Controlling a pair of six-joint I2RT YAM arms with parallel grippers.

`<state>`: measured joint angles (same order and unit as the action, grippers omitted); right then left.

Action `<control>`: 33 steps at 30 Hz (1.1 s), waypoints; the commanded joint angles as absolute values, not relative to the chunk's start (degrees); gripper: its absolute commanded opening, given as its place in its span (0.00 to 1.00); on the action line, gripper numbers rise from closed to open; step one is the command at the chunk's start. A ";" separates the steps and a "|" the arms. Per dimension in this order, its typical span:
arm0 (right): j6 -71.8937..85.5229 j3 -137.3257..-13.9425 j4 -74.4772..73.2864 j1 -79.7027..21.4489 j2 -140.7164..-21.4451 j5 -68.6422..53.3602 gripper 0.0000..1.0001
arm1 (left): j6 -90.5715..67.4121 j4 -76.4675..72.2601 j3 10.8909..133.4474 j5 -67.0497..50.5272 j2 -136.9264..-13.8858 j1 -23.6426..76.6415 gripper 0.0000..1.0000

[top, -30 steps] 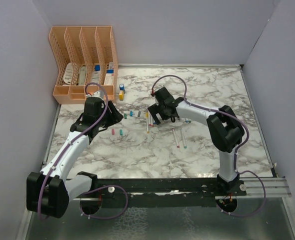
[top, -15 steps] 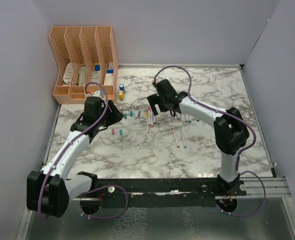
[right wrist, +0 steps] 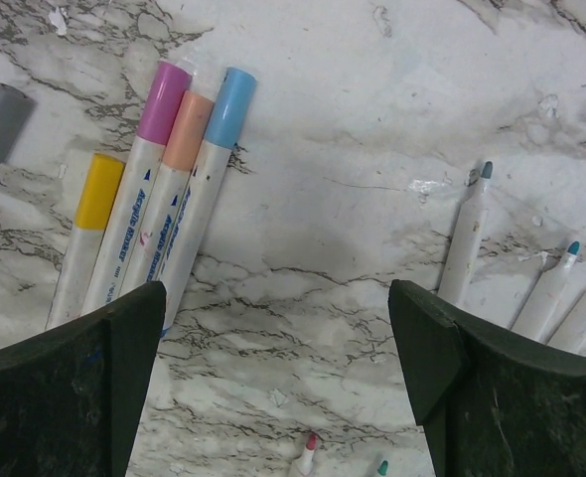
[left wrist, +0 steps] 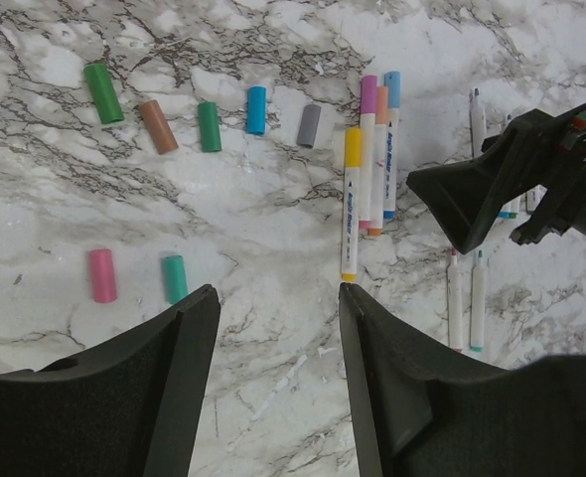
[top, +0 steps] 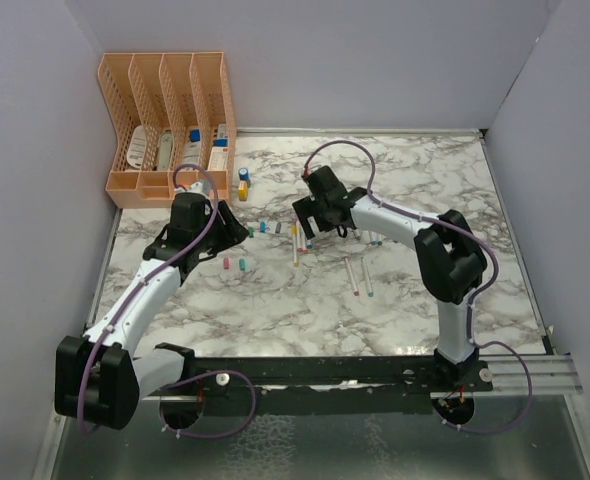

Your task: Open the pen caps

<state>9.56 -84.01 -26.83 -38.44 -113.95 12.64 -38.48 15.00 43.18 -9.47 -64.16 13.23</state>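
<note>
Several loose pen caps lie on the marble: green (left wrist: 103,93), brown (left wrist: 158,126), green (left wrist: 209,126), blue (left wrist: 256,109), grey (left wrist: 309,125), pink (left wrist: 101,275) and teal (left wrist: 175,278). Capped pens lie side by side with yellow (right wrist: 98,189), pink (right wrist: 162,99), orange (right wrist: 187,129) and blue (right wrist: 228,104) caps on. My left gripper (left wrist: 276,298) is open and empty, hovering well left of the yellow-capped pen (left wrist: 352,204). My right gripper (right wrist: 276,298) is open and empty above bare marble, just right of the capped pens. In the top view the grippers (top: 237,232) (top: 308,232) face each other across the caps.
Several uncapped white pen barrels (right wrist: 467,238) (left wrist: 455,298) lie right of the capped pens. A peach desk organizer (top: 165,125) stands at the back left, with a small blue-and-yellow bottle (top: 243,184) beside it. Grey walls enclose the table.
My right gripper lifted back off the capped pens, then came forward and left again beside them. The left arm has barely moved.
</note>
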 commanded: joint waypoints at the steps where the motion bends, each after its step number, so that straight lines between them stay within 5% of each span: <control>1: 10.45 -84.93 -26.91 -39.20 -116.12 11.14 0.93 | -38.07 13.79 44.71 -10.72 -64.49 12.98 0.54; 20: 11.65 -86.70 -27.50 -39.42 -120.33 11.63 0.91 | -37.92 13.61 44.84 -10.57 -65.31 12.96 0.54; 33: 12.39 -85.34 -27.70 -39.46 -119.99 8.75 0.59 | -38.27 13.73 45.20 -10.53 -65.10 13.00 0.54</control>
<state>11.73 -86.08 -27.09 -39.05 -119.50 10.70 -38.44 14.92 43.38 -9.65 -65.28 13.23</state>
